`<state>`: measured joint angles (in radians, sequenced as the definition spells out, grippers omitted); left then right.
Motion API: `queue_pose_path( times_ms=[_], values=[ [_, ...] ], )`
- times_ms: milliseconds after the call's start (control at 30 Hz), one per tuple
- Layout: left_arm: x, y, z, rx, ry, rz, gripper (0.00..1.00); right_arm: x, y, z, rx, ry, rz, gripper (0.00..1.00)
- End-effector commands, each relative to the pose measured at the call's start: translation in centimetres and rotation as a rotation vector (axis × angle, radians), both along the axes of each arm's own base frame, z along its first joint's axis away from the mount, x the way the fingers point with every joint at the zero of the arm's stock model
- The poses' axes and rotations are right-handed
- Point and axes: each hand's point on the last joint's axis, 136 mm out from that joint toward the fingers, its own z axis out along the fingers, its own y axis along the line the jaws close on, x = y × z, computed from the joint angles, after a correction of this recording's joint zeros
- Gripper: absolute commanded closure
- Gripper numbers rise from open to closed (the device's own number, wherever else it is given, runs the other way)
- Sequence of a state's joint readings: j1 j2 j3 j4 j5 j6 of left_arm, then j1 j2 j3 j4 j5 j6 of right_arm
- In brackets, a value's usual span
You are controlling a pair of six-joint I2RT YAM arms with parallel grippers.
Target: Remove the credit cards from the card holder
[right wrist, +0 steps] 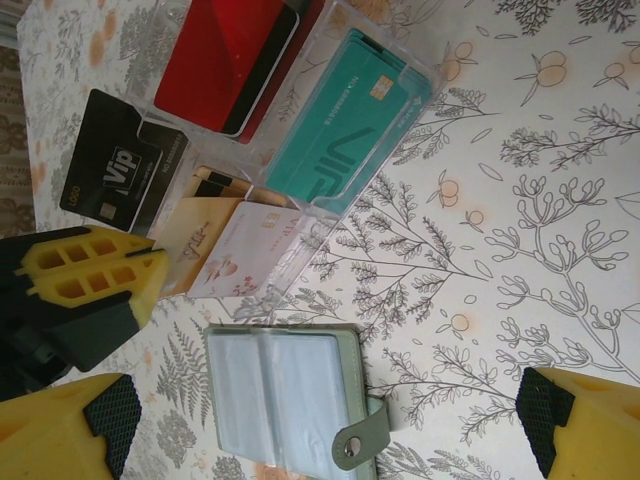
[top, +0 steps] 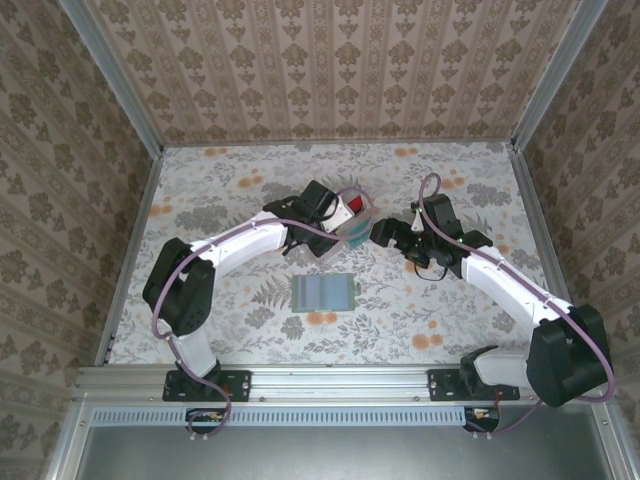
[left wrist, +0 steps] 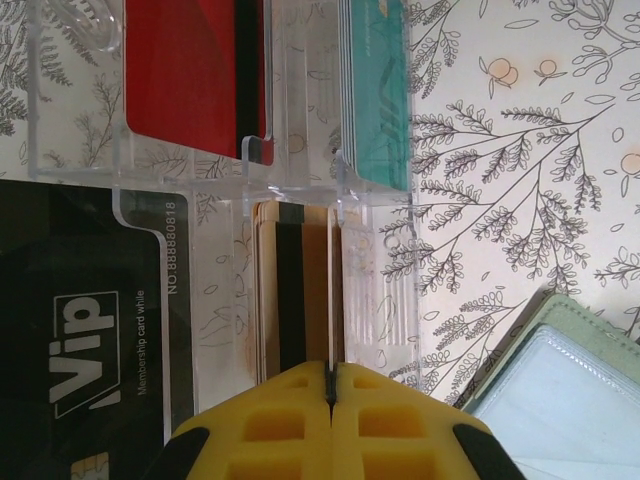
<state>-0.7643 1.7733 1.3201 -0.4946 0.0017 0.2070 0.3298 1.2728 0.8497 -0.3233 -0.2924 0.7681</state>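
my left hand [left wrist: 330, 400] is clenched just beside the tan card [left wrist: 312, 300] in the clear rack [left wrist: 382, 290]; my right hand [top: 393, 238] is spread wide near the open holder [top: 323, 292] on the bench [top: 430, 315].

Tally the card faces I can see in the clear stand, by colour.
Black plastic VIP card face: 1
Red glossy card face: 1
Teal green card face: 1
Tan-beige card face: 1
White floral card face: 1
Total: 5
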Motion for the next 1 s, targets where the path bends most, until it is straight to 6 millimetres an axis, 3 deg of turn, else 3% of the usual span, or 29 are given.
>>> queue_pose_path(
  times_ms=[0,967],
  values=[
    [0.1,0.4,0.9,0.009,-0.043,-0.011,1.0,-0.1,0.2,-0.4,0.028,0.019,-0.003,0.0],
    [1.1,1.7,1.3,-0.096,0.057,0.094,0.99,0.0,0.3,-0.4,0.035,0.019,-0.004,0.0]
  ],
)
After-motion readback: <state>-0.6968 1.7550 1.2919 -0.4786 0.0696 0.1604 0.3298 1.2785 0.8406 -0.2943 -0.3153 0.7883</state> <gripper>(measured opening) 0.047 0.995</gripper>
